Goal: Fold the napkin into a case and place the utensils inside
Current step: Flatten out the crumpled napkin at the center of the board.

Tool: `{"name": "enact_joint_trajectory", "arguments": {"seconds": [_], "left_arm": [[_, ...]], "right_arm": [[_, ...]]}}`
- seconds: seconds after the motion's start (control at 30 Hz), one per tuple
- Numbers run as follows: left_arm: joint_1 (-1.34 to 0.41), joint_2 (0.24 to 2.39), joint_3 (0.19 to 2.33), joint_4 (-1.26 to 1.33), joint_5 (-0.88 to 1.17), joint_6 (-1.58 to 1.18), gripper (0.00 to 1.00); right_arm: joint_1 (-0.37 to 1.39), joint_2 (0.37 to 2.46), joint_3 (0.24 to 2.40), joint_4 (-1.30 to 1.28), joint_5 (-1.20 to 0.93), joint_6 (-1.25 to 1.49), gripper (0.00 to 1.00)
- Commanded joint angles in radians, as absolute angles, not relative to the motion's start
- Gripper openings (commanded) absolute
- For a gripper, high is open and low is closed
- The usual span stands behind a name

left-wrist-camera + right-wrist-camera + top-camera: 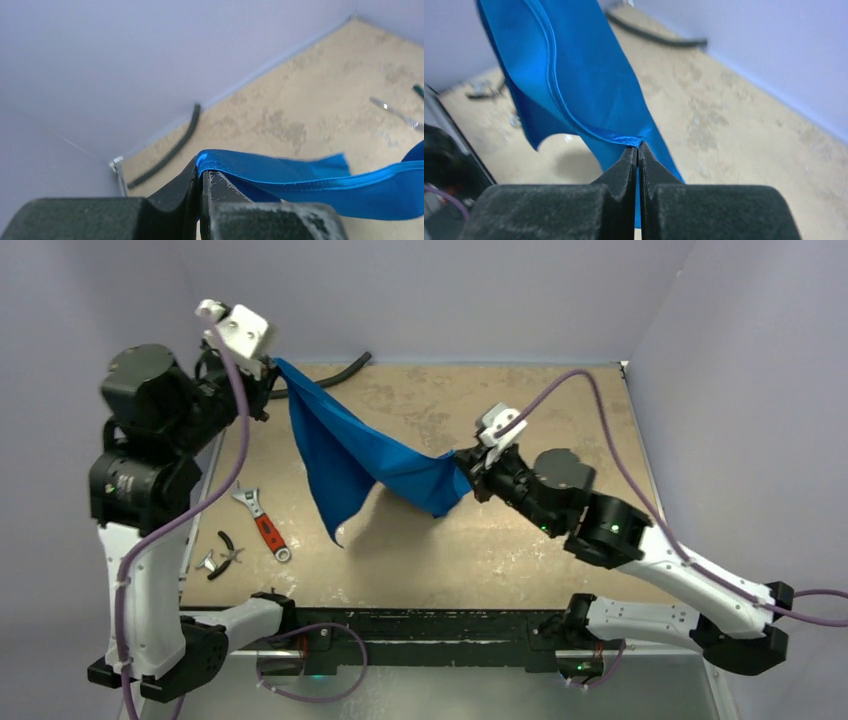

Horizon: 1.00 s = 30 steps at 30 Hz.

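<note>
The napkin (360, 455) hangs above the counter (560, 410), its top hem slanting from the left pincer (268, 375) at upper left down to the right pincer (468, 468) mid-frame, both clenched on that hem

Napkin (350, 455): bright blue, glossy and plain, with a stitched hem in the same blue. Desk (520, 540): tan, mottled with darker brown blotches. Walls (450, 290): plain pale lilac-grey. Hose (345, 370): black. Wrench (262, 524): silver with a red handle. Pliers (228, 555): black handles and a silver head. Left hand (200, 167) and right hand (638, 150): matt black fingers (619, 172), with a white mount above each. Arms (150, 590): white links and black joints. Cables (575, 373): purple.
</note>
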<state>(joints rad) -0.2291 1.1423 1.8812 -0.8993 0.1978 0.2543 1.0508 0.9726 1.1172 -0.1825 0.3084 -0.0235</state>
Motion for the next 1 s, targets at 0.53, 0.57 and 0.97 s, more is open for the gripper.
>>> {"name": "enact_joint_trajectory", "arguments": {"seconds": [0.53,0.57,0.97], "left_arm": [[-0.222,0.991,1.753,-0.916,0.199,0.314,0.00],[-0.221,0.984,1.694,-0.876,0.183,0.324,0.00],[-0.222,1.183,1.169,-0.218,-0.042,0.385,0.00]], "right_arm": [[1.134,1.007,1.417,-0.280,0.608,-0.027,0.00],[1.129,1.044,1.400,-0.261,0.648,-0.040,0.00],[0.634,1.506,1.288,0.138,0.398,-0.149,0.00]]}}
